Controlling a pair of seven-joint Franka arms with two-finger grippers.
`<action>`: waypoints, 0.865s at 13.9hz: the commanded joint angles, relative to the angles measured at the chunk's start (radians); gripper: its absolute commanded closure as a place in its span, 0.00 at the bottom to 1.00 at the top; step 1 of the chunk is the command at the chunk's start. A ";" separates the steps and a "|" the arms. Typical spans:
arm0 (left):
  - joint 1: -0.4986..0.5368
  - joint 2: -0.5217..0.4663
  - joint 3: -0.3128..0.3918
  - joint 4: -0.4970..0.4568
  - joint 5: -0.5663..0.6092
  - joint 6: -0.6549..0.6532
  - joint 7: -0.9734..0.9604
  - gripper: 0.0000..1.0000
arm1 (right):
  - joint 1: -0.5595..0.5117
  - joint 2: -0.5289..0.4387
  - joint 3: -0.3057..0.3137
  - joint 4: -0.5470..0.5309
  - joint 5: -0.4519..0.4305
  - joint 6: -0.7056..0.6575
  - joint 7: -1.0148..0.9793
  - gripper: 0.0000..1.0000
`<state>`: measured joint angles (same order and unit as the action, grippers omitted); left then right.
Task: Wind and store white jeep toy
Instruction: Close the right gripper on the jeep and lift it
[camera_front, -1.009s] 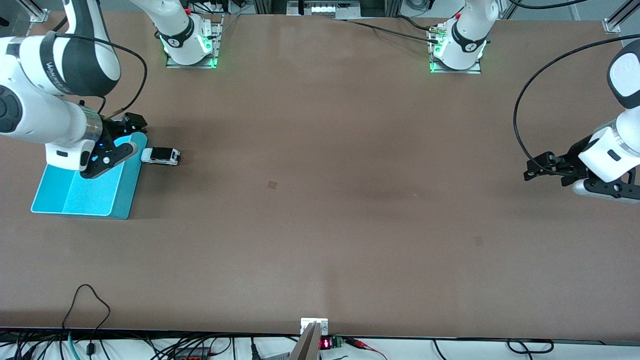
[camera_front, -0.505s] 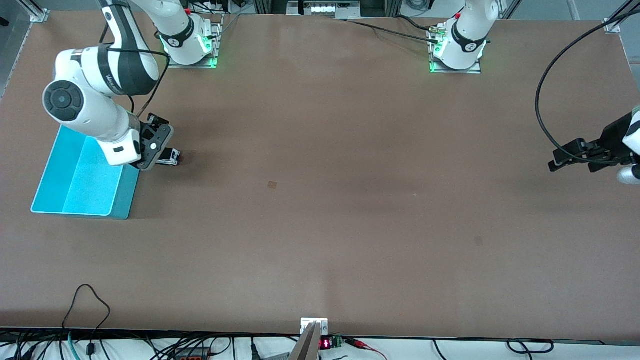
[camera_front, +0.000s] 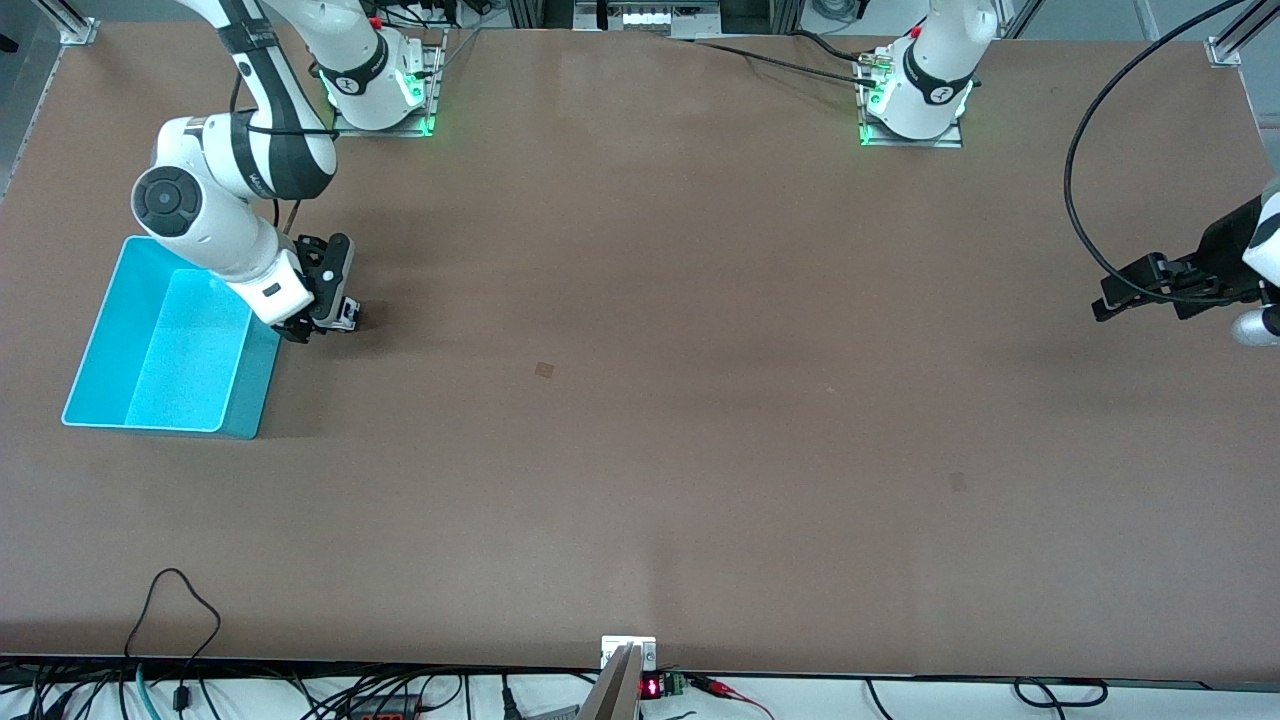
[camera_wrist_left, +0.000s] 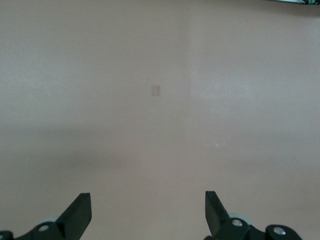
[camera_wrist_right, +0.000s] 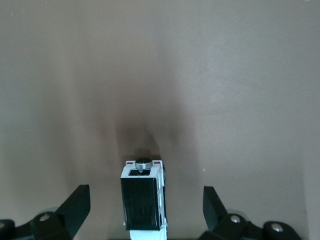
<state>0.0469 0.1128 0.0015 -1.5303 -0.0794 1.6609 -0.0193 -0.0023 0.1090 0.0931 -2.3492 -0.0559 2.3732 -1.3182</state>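
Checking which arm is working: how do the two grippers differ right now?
The right gripper is coming down beside the cyan bin, above the white jeep toy; the left gripper waits over bare table at its own end, around nothing. Both have open fingers.

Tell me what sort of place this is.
Probably a robotics lab bench: two arms bolted to a brown table, cables along its edge, and only a cyan bin with a white jeep toy beside it.

Cyan bin (camera_front: 165, 345) just beside white jeep toy (camera_front: 345, 315) hems it; table (camera_front: 640, 400) otherwise open.
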 joint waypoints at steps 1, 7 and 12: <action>-0.016 -0.044 0.015 0.001 0.006 -0.053 -0.016 0.00 | -0.041 0.021 0.022 -0.048 -0.015 0.063 -0.056 0.00; -0.015 -0.169 0.014 -0.177 0.007 0.014 0.013 0.00 | -0.062 0.066 0.019 -0.067 -0.015 0.106 -0.059 0.00; -0.016 -0.189 0.012 -0.176 0.010 0.014 0.007 0.00 | -0.103 0.118 0.017 -0.067 -0.015 0.170 -0.128 0.00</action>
<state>0.0452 -0.0377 0.0029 -1.6750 -0.0795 1.6528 -0.0188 -0.0699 0.2069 0.0940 -2.4073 -0.0604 2.5040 -1.4118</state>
